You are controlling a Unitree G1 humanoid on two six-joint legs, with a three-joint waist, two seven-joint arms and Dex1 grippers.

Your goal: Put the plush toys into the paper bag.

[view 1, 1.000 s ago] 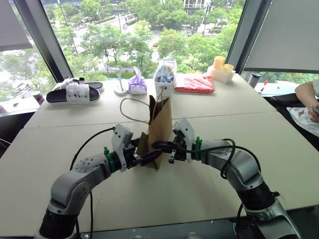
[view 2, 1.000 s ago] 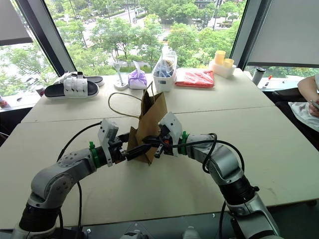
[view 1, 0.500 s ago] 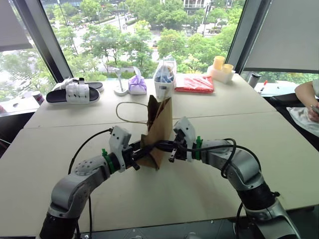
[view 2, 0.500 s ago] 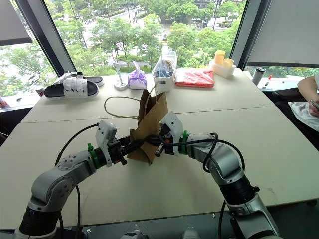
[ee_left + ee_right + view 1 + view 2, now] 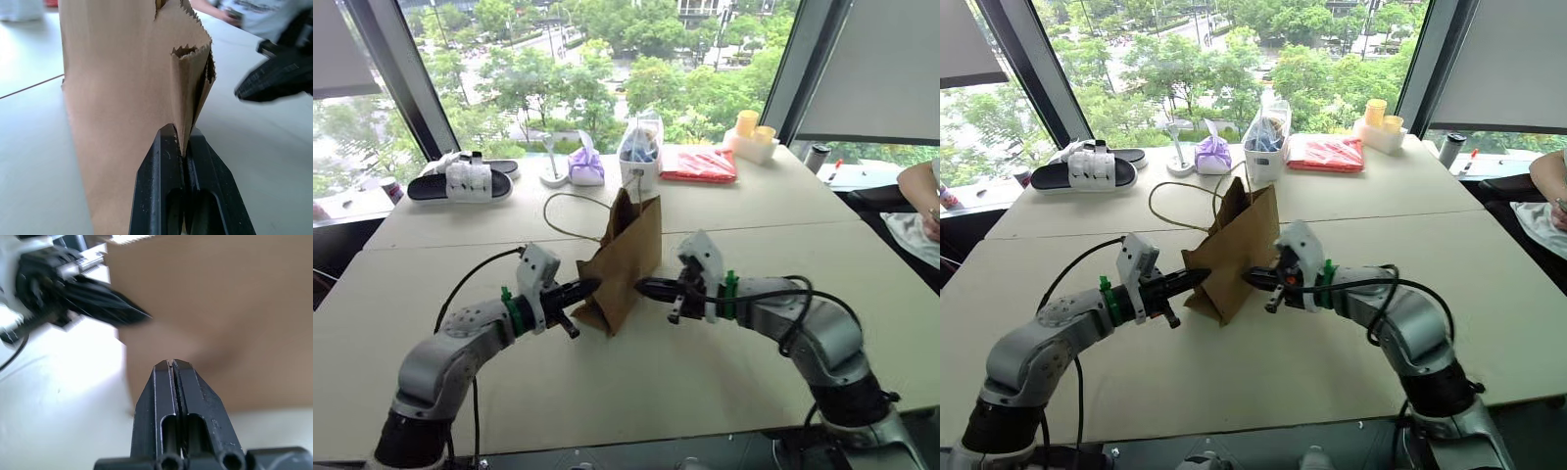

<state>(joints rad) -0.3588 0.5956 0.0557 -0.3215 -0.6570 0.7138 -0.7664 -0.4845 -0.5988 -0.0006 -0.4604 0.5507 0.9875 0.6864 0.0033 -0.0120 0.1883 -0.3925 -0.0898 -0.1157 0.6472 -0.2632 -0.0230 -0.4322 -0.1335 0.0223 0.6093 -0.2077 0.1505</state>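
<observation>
A: Where is the bag?

B: The brown paper bag stands on the bench, between the two arms, leaning a bit. Its cord handle loops out behind it over the bench top.

A: And the left claw?

B: The left claw is clamped on a fold at the bag's serrated edge; in the left wrist view the paper sits pinched between the two black fingers.

A: The right one?

B: The right claw points at the bag's other side with its fingers pressed together. In the right wrist view the tips are just short of the brown paper, and I cannot tell whether they touch it. Nothing sits between them.

A: Any plush toys?

B: None that I can make out.

A: What lies at the far edge?

B: A black and white slipper, a purple cloth bundle, a clear bag with blue contents in a white holder, a red packet, and two yellow cups. A person's arm shows at the right.
</observation>
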